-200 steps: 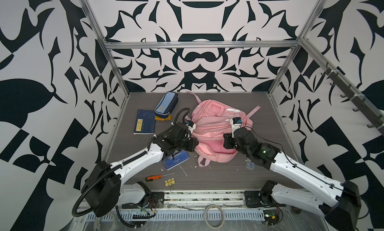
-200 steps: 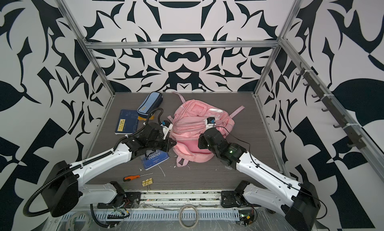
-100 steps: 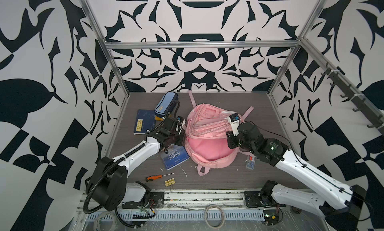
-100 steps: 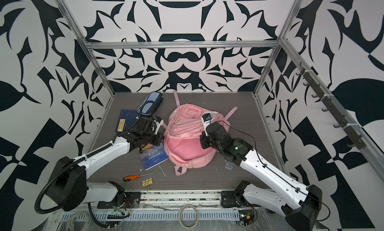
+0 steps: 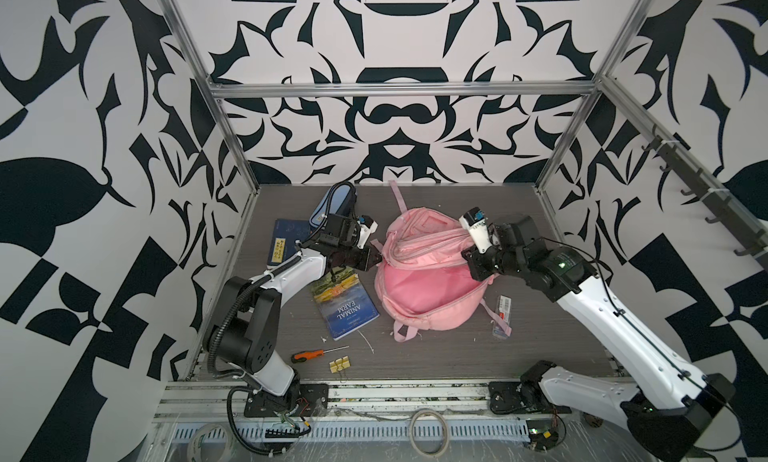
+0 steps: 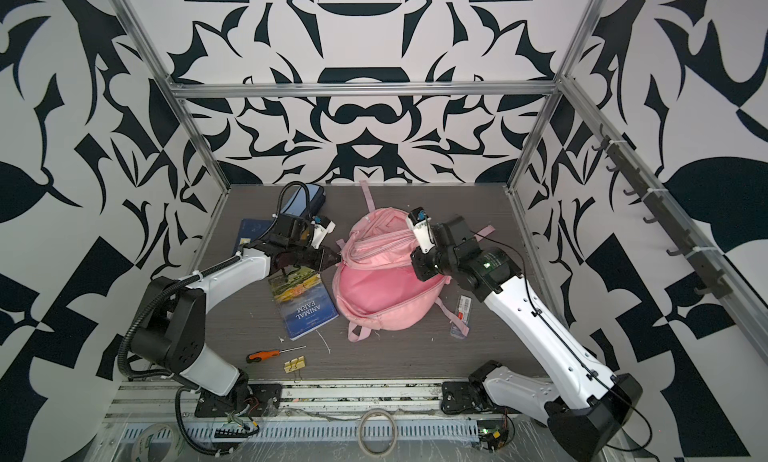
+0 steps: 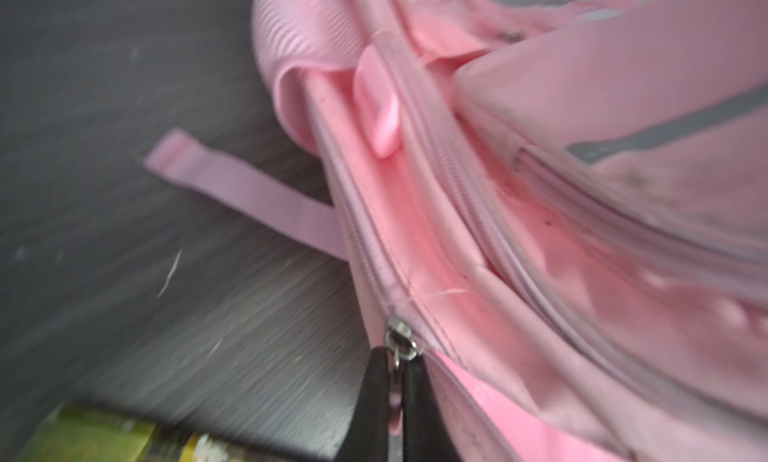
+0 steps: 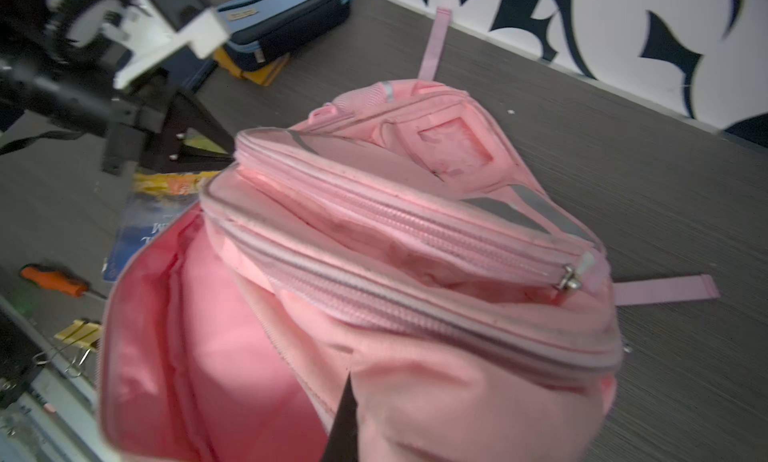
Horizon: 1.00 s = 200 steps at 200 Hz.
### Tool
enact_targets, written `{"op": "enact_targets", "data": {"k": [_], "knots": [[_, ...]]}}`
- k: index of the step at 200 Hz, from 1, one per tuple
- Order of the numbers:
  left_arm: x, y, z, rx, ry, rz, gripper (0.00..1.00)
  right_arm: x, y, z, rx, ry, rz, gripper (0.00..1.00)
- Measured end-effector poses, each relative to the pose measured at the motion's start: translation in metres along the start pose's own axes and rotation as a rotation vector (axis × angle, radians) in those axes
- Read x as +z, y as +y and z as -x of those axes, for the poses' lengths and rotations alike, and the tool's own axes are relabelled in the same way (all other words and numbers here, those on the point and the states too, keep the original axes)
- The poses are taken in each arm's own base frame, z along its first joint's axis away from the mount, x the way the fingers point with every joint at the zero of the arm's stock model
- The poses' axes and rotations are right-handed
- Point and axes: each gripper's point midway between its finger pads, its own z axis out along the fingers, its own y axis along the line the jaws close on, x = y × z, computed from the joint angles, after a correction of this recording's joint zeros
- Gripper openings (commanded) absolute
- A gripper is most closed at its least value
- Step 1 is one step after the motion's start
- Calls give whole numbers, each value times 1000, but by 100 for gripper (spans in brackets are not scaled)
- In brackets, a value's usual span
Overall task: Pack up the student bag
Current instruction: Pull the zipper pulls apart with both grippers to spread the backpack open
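Note:
The student bag (image 5: 428, 291) (image 6: 382, 293) lies mid-table in both top views, a big pink backpack with its main compartment gaping and pink lining showing (image 8: 232, 335). My left gripper (image 5: 376, 259) (image 6: 336, 257) (image 7: 397, 370) is at the bag's left edge, shut on the metal zip pull (image 7: 400, 342). My right gripper (image 5: 473, 266) (image 6: 420, 268) (image 8: 353, 397) is shut on a fold of the bag's fabric at the right end of the opening and holds it up. Only one dark finger (image 8: 345, 422) shows there; fabric hides the other.
An "Animal Farm" book (image 5: 345, 304) lies left of the bag, under my left arm. A blue pencil case (image 5: 334, 206) and a dark blue notebook (image 5: 286, 241) sit at the back left. An orange screwdriver (image 5: 307, 355) and binder clips (image 5: 340, 363) lie near the front. A small packet (image 5: 503, 314) lies to the right.
Both grippers have moved toward the back and apart with the bag. Its upper part is lifted and the main compartment gapes wider, showing more lining.

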Motion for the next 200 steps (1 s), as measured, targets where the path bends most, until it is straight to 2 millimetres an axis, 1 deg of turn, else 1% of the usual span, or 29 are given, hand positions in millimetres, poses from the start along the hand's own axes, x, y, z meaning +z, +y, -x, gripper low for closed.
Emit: {"op": "enact_targets", "data": {"k": [15, 32, 53, 72, 86, 102, 121, 139, 158, 183, 200], "knots": [[-5, -6, 1, 31, -1, -6, 0, -4, -7, 8, -2, -1, -17, 0], [-12, -8, -5, 67, 9, 19, 0, -4, -7, 13, -27, 2, -8, 0], [-19, -7, -13, 133, 30, 74, 0, -4, -3, 8, -70, 34, 19, 0], [-20, -4, -18, 216, 65, 122, 0, -4, 1, 4, -116, 65, 51, 0], [-19, -4, -21, 274, 89, 147, 0, -6, 0, 3, -131, 73, 72, 0], [-18, -4, -16, 330, 101, 166, 0, -11, -5, 6, -131, 65, 94, 0], [-12, -1, -4, 374, 95, 182, 0, -17, -10, 14, -126, 39, 121, 0], [-3, 3, 3, 393, 102, 188, 0, -19, -5, 18, -127, 33, 182, 0], [3, 6, 9, 404, 115, 185, 0, -14, 0, 24, -144, 54, 239, 0], [2, -5, 14, 430, 129, 159, 0, -7, -3, 29, -168, 68, 259, 0], [2, -21, 5, 448, 151, 132, 0, -9, -6, 30, -190, 69, 257, 0]]}}
